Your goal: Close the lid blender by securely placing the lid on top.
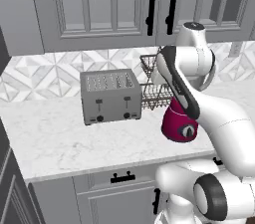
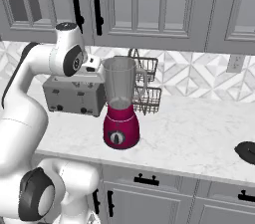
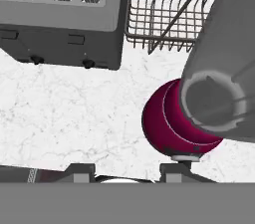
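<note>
The arm (image 2: pixel 25 98) reached up and over the left part of the counter (image 2: pixel 199 128), its hand high beside the mouth of the jar, and that closeness looked like the main hazard: a swing to the right from there could have clipped the clear jar and tipped or slid it. The toaster (image 1: pixel 109 96) stood just left of the hand, and the wire dish rack (image 2: pixel 147 93) just behind, so a wide turn could have caught on either. The blender (image 2: pixel 121 108) stood upright near the front of the counter, right of the toaster, its jar open at the top with no cover on it. The lid (image 2: pixel 246 151) seemed to be the small dark shape lying far to the right, close to the counter's front edge and well apart from the blender; a careless grab there might have nudged it over the edge. The gripper (image 3: pixel 127 172) pointed down at the counter beside the blender's base, its jaws partly apart with nothing between them, and a gap that narrow might not have fitted over the cap.
</note>
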Tool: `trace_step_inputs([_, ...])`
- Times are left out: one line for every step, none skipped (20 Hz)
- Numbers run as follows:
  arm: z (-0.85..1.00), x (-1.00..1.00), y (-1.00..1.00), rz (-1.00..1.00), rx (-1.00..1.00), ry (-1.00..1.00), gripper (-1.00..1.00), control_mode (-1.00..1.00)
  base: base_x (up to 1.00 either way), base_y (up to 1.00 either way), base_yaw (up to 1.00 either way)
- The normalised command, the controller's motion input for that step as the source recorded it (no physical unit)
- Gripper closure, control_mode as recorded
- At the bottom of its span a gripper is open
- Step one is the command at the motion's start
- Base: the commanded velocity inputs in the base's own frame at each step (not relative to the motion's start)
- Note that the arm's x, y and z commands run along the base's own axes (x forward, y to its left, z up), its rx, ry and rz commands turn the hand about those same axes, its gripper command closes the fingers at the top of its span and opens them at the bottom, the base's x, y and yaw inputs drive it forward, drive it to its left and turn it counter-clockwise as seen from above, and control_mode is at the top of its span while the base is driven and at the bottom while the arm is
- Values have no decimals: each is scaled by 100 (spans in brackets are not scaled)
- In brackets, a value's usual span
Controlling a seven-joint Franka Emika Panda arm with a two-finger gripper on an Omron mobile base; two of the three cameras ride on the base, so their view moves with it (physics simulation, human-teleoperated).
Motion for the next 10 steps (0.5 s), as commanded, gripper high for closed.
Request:
trace_step_inputs([0,-12,0,0,0,0,-100,-100,0,0,0])
trace_step_inputs([0,0,0,0,0,0,-100,100,-37,0,0])
trace_step_inputs([0,0,0,0,0,0,-100,100,-46,-8,0])
trace_step_inputs([0,0,0,0,0,0,-100,100,-71,-15,-2])
trace_step_inputs([0,0,0,0,0,0,-100,100,-66,-49,-7])
trace_step_inputs([0,0,0,0,0,0,-100,100,-67,-65,-7])
trace_step_inputs([0,0,0,0,0,0,-100,100,-51,-83,-8])
trace_step_inputs([0,0,0,0,0,0,-100,100,-29,-86,-7])
trace_step_inputs([0,0,0,0,0,0,-100,100,-9,-99,-5])
trace_step_inputs([0,0,0,0,0,0,-100,100,0,-99,-4])
